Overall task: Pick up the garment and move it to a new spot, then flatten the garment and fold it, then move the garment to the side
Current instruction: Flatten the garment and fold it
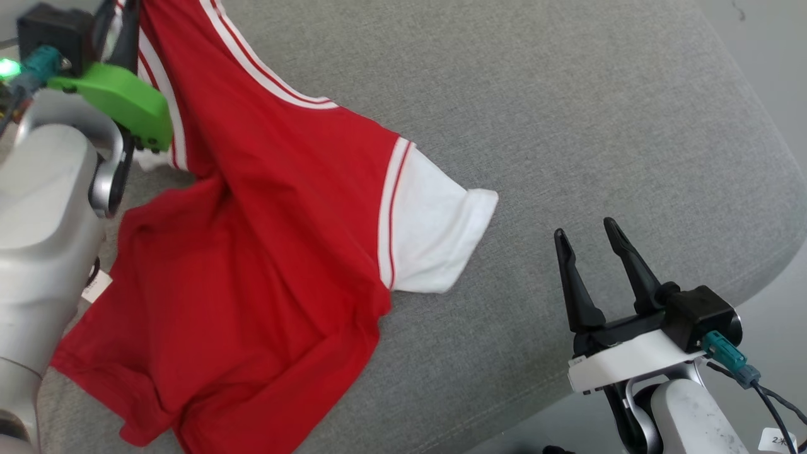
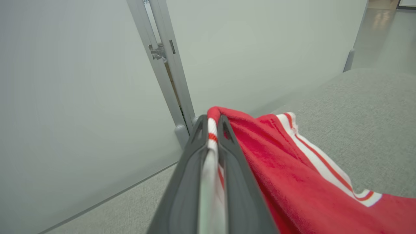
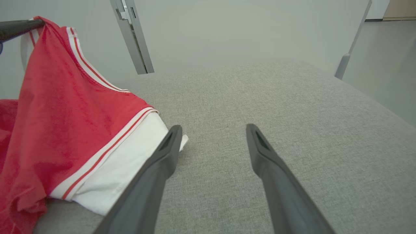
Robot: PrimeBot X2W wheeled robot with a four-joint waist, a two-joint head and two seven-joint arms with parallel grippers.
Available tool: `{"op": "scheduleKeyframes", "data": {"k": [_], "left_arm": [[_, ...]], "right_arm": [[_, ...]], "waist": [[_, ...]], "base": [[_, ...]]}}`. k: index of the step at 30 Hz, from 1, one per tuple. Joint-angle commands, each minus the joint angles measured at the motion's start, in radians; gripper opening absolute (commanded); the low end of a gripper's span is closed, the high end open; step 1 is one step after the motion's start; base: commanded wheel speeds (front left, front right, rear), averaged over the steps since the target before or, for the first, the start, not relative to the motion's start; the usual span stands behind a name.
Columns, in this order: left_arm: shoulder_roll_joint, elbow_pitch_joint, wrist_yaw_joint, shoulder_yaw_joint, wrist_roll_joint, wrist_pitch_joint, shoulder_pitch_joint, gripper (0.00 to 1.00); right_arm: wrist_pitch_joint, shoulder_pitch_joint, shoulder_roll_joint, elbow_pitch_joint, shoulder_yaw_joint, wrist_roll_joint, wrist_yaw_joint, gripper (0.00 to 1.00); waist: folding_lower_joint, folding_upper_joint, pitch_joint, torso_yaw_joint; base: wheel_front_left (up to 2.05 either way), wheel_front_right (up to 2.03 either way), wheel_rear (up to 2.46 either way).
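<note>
holding: left gripper (image 2: 213, 121) has both dark fingers drawn almost together on a white, red-striped edge of the garment (image 1: 265, 221); cloth fills the thin gap between them
garment: red t-shirt, white sleeves, red-and-white stripe trim
garment position: on the left part of the grey cushion (image 1: 567, 113); the pinched edge is raised off the surface at the head view's upper left and the cloth hangs down from it; the red body lies draped and creased on the cushion, its hem near the cushion's near edge
white sleeve (image 1: 435, 233): lies on the cushion, pointing to the robot's right, with the cuff at the outer end
label (image 1: 96, 287): small white tag at the garment's left edge, just beside the forearm; print too small to read
right gripper (image 1: 583, 228): fingers spread wide with nothing between them, over bare cushion near its near right edge; apart from the sleeve cuff in the head view; in the right wrist view one finger lines up with the cuff tip, contact cannot be told
forearm (image 1: 44, 208): pale left arm with a green cover (image 1: 120, 101) at the wrist, in front of the garment's left side
wall panel (image 2: 65, 97): pale, behind the cushion
metal post (image 2: 165, 71): grey, upright against the panel, just past the left fingertips
</note>
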Motion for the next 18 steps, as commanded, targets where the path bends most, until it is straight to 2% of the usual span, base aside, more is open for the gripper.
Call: {"op": "scheduleKeyframes", "data": {"k": [1, 3, 4, 6, 7, 13, 18], "left_arm": [[0.018, -0.04, 0.025, 0.033, 0.045, -0.004, -0.008, 0.0], [0.024, -0.109, 0.041, 0.078, 0.107, -0.004, -0.002, 0.0], [0.024, -0.131, 0.048, 0.1, 0.126, -0.004, 0.006, 0.05], [0.014, -0.155, 0.044, 0.13, 0.175, -0.004, 0.042, 0.8], [0.007, -0.153, 0.042, 0.139, 0.186, -0.004, 0.052, 1.0], [-0.04, -0.174, 0.048, 0.24, 0.238, -0.004, 0.127, 1.0], [-0.091, -0.27, 0.052, 0.345, 0.275, -0.004, 0.233, 1.0]], "right_arm": [[-0.003, -0.008, -0.001, -0.005, 0.003, 0.006, -0.001, 1.0], [-0.003, -0.003, 0.0, -0.007, 0.007, 0.009, -0.001, 1.0], [-0.003, 0.0, 0.0, -0.006, 0.008, 0.009, -0.001, 1.0], [-0.003, 0.004, -0.001, -0.003, 0.007, 0.012, -0.001, 1.0], [-0.003, 0.006, 0.0, -0.001, 0.006, 0.011, -0.001, 1.0], [-0.003, 0.012, -0.001, 0.01, -0.012, 0.003, -0.001, 1.0], [-0.003, 0.013, -0.001, 0.001, -0.044, -0.013, -0.001, 1.0]], "waist": [[0.0, -0.0001, 0.037, -0.039], [0.0, -0.0001, 0.045, -0.048], [0.0, -0.0001, 0.048, -0.05], [0.0, -0.0001, 0.05, -0.053], [0.0, -0.0001, 0.048, -0.052], [0.0, -0.0001, 0.009, -0.021], [0.0, -0.0001, -0.047, 0.04]], "base": [[0.0, 0.0, 0.0], [0.0, 0.0, 0.0], [0.0, 0.0, 0.0], [0.0, 0.0, 0.0], [0.0, 0.0, 0.0], [0.0, 0.0, 0.0], [0.0, 0.0, 0.0]]}}
